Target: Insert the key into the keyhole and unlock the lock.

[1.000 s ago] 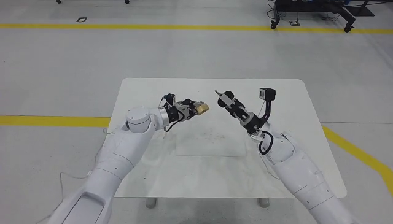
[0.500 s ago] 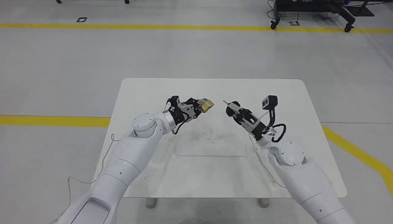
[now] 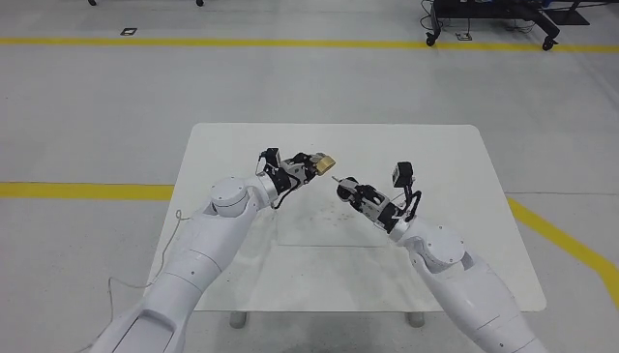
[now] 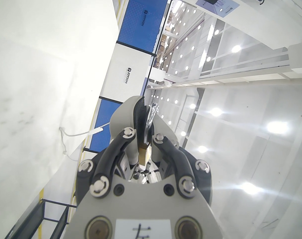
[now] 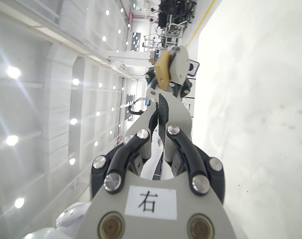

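Observation:
A brass padlock (image 3: 323,165) is held above the middle of the white table (image 3: 445,150), with my left gripper (image 3: 311,166) shut on it. In the left wrist view its brass body (image 4: 142,154) and silver shackle (image 4: 151,115) sit between the fingers (image 4: 123,118). My right gripper (image 3: 345,189) hovers just right of the padlock, shut on the key (image 3: 338,180), whose thin tip points at the lock. In the right wrist view the padlock (image 5: 163,72) hangs just beyond my shut right gripper (image 5: 159,99); the key itself is hidden edge-on between the pads.
A pale square mat (image 3: 329,227) with faint grey smudges lies on the table under both grippers. A thin white cord (image 4: 66,135) trails over the table's left edge. Yellow floor lines run behind and beside the table.
My right gripper has swung left and closer with the key, from well apart to right beside the padlock. My left gripper has shifted slightly right with the padlock.

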Robot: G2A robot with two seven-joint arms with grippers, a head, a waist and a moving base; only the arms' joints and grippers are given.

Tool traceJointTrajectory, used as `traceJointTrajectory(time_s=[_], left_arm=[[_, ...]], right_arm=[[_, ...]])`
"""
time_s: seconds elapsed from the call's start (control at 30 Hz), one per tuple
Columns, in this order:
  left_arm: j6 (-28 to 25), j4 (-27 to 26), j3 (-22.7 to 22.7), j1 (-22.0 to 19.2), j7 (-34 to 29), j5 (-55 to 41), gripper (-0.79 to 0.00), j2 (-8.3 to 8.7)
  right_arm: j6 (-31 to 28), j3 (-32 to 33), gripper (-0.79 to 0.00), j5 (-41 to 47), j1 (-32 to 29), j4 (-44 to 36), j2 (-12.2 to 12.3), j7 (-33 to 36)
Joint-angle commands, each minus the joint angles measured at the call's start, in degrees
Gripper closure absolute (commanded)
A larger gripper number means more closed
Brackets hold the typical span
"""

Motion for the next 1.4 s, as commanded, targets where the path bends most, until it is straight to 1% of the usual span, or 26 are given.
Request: traceJointTrajectory(time_s=[0.0, 0.1, 0.3, 0.67, 0.93, 1.37], left_arm=[[-0.5, -0.2, 0.0, 0.2, 0.8, 0.8, 0.0, -0.06], [-1.0, -0.5, 0.0, 0.4, 1.4, 1.7, 0.0, -0.1], [-1.5, -0.8, -0.1, 0.6, 1.9, 3.1, 0.0, -0.18], [-1.0, -0.5, -0.1, 0.5, 1.6, 4.4, 0.0, -0.47], [-1.2, -0.5, 0.4, 0.3, 2.1, 7.4, 0.0, -0.6], [-1.1, -0.2, -0.1, 0.4, 1.6, 7.3, 0.0, -0.94]], right_arm=[[3.5, -0.5, 0.0, 0.0, -0.7, -2.3, -0.2, -1.9], [3.7, -0.8, 0.0, 0.8, -1.6, -4.3, -0.5, -4.1], [2.1, -0.6, 0.0, 3.6, -2.2, -4.5, -1.2, -8.2], [4.3, -1.1, 0.0, 4.8, -0.4, -2.0, -2.1, -9.6], [4.8, -1.6, 0.0, 5.6, 0.9, -0.7, -2.8, -9.7], [7.1, -1.1, 0.0, 5.0, 1.6, 0.7, -3.5, -10.6]])
